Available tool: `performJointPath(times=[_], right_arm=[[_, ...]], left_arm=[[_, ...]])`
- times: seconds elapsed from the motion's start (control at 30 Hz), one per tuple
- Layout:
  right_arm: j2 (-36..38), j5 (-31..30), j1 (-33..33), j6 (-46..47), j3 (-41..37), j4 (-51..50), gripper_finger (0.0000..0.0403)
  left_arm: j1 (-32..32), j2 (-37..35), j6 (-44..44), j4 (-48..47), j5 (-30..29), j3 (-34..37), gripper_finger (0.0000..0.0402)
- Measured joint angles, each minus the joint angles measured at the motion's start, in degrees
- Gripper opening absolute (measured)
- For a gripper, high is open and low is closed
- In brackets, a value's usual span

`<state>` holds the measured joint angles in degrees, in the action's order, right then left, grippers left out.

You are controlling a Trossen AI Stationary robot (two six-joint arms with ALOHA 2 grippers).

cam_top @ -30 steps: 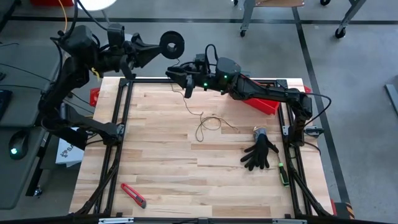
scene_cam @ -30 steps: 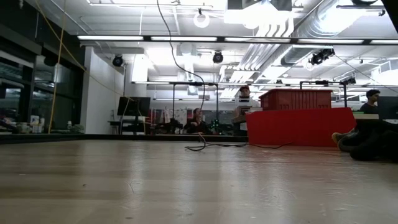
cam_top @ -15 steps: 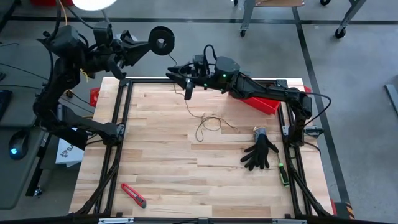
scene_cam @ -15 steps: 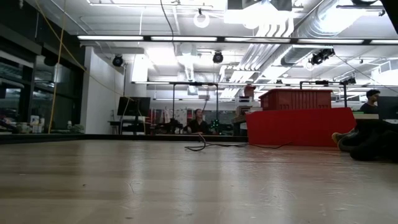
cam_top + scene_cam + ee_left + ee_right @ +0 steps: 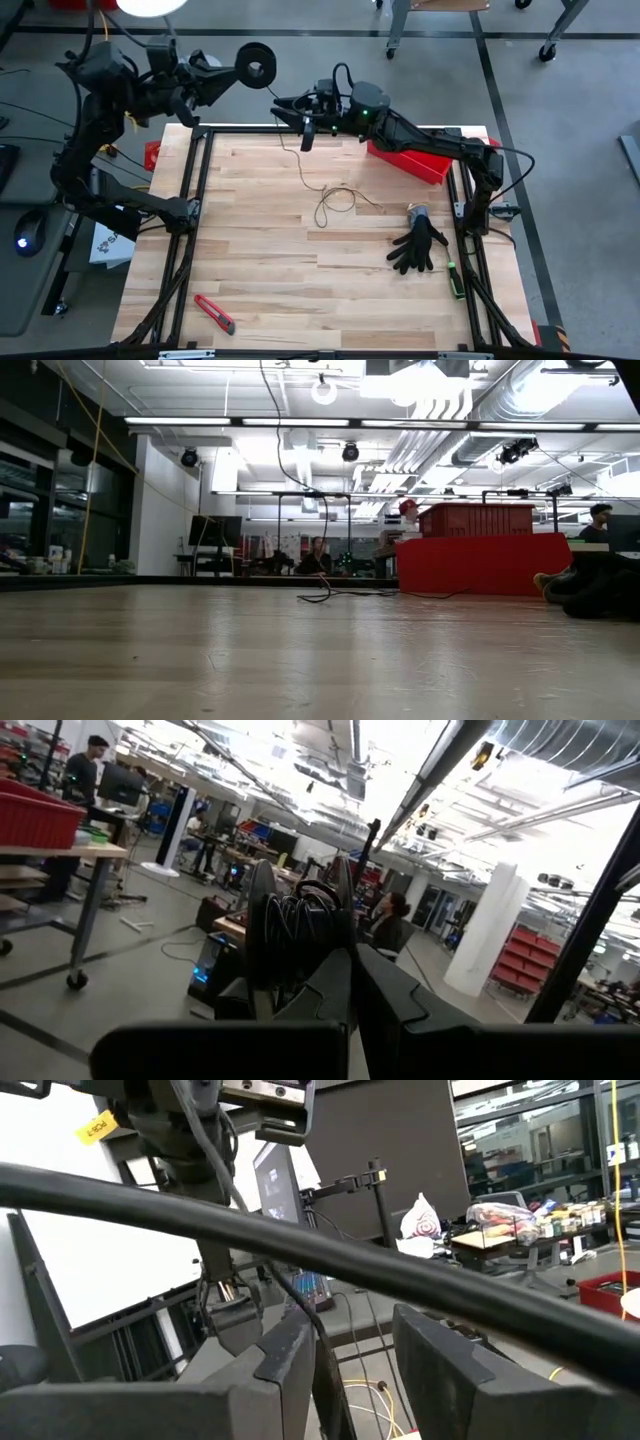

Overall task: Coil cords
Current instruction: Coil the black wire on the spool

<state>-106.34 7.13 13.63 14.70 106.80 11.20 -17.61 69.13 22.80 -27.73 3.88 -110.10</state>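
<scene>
The thin dark cord is partly wound on a small black spool (image 5: pixel 257 65) (image 5: pixel 295 930). My left gripper (image 5: pixel 243 72) (image 5: pixel 352 960), shut on the spool, holds it in the air beyond the table's far left corner. From there the cord runs to my right gripper (image 5: pixel 293 118) (image 5: pixel 350 1350), which is open above the table's far edge. It passes between that gripper's fingers and drops (image 5: pixel 303 160) to loose loops (image 5: pixel 335 200) (image 5: pixel 325 596) lying on the wooden table (image 5: pixel 270 280). My left gripper pinches the spool at its near rim (image 5: pixel 335 945) between its two shut fingers. The fingers come nearly level from the table's left. The spool is lifted clear, with its flat face up toward the high camera. My right gripper has the cord (image 5: pixel 300 1305) running through its gap along the inner edge of one finger (image 5: pixel 285 1355). I cannot tell whether it touches. Past the fingers the cord hangs slack to the table.
A red bin (image 5: pixel 410 160) stands at the far right under my right arm. A black glove (image 5: pixel 420 245) and a small grey object (image 5: pixel 417 213) lie at the right, and a red box cutter (image 5: pixel 215 312) lies near the front left. Black frame rails (image 5: pixel 190 200) run along the table's sides.
My left gripper has carried the spool a little toward the left, away from my right gripper. My right gripper has shifted slightly toward the table's far edge and rolled a little, its fingers still apart. The loops on the table have stayed put.
</scene>
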Motion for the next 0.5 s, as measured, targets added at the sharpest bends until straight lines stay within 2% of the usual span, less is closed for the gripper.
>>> performJointPath(times=[0.2, 0.5], right_arm=[[0.02, 0.72, 0.00, -0.67, 0.00, -1.21, 0.0128], [0.04, 0.75, 0.00, -1.20, 0.00, -0.63, 0.0128]], left_arm=[[0.00, -0.09, -1.06, -0.15, -3.15, 0.00, 0.0000], [0.00, -0.15, -0.58, -0.02, -3.28, 0.00, 0.0000]])
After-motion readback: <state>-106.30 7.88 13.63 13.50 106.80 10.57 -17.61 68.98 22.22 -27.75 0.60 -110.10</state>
